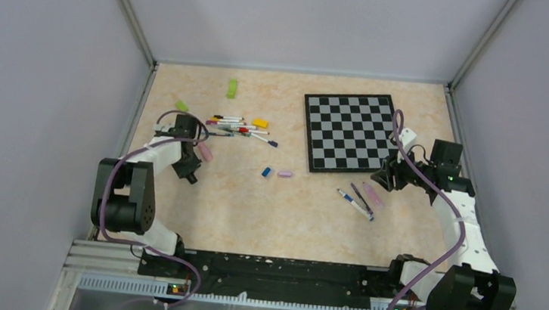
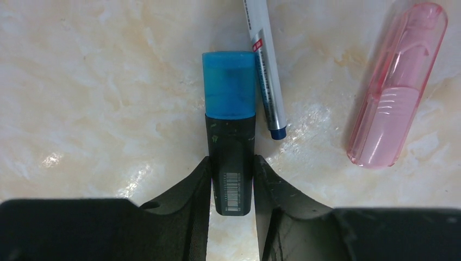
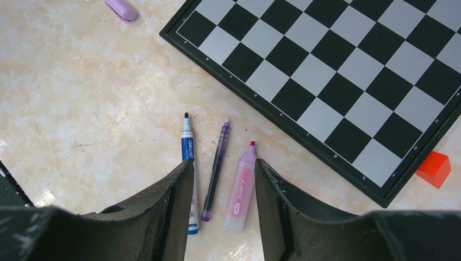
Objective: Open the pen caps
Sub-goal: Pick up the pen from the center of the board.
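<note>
A black-barrelled pen (image 2: 234, 163) with a blue pen cap (image 2: 229, 84) on it lies on the table, and my left gripper (image 2: 232, 160) is shut on its barrel. A thin white pen (image 2: 265, 65) and a pink capped highlighter (image 2: 397, 87) lie just to its right. In the top view the left gripper (image 1: 191, 171) is low at the table's left. My right gripper (image 3: 224, 166) hangs open over three uncapped pens: a blue marker (image 3: 188, 149), a purple pen (image 3: 217, 163) and a pink highlighter (image 3: 242, 187). More pens (image 1: 238, 126) lie in a pile. Loose blue (image 1: 266, 172) and pink (image 1: 285, 174) pen caps lie mid-table.
A chessboard (image 1: 351, 132) lies at the back right, its edge close to the right gripper (image 1: 391, 178). An orange-red block (image 3: 435, 168) sits at its corner. Green (image 1: 231, 88), light green (image 1: 182, 106) and yellow (image 1: 260, 123) blocks lie near the pen pile. Walls enclose the table.
</note>
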Motion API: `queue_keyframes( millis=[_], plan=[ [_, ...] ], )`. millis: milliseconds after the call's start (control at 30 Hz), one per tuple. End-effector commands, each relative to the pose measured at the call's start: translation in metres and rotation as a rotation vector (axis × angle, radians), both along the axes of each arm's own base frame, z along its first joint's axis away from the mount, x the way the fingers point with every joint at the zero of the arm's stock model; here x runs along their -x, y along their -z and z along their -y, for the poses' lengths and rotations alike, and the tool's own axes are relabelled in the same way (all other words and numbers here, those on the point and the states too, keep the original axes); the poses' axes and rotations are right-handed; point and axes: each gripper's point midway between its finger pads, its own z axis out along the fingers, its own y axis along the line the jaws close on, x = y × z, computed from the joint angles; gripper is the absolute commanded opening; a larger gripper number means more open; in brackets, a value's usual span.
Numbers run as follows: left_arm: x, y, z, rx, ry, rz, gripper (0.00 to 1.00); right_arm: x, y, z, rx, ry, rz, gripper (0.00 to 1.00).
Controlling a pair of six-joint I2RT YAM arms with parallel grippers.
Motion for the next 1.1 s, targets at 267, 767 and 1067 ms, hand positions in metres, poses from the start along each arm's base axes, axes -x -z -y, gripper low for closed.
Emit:
queue_keyframes(
  millis=[267, 767, 1067],
  plan=[
    [0.011, -0.009, -0.014, -0.054, -0.081, 0.011, 0.18, -0.001, -0.012, -0.004, -0.009, -0.026, 0.057, 0.44],
    [0.018, -0.094, 0.076, 0.386, 0.224, 0.440, 0.08, 0.011, -0.020, -0.022, -0.098, -0.112, 0.063, 0.45],
    [0.039, -0.166, 0.163, 0.842, 0.570, 0.899, 0.00, 0.039, -0.030, -0.065, -0.256, -0.307, 0.033, 0.47]
  ],
)
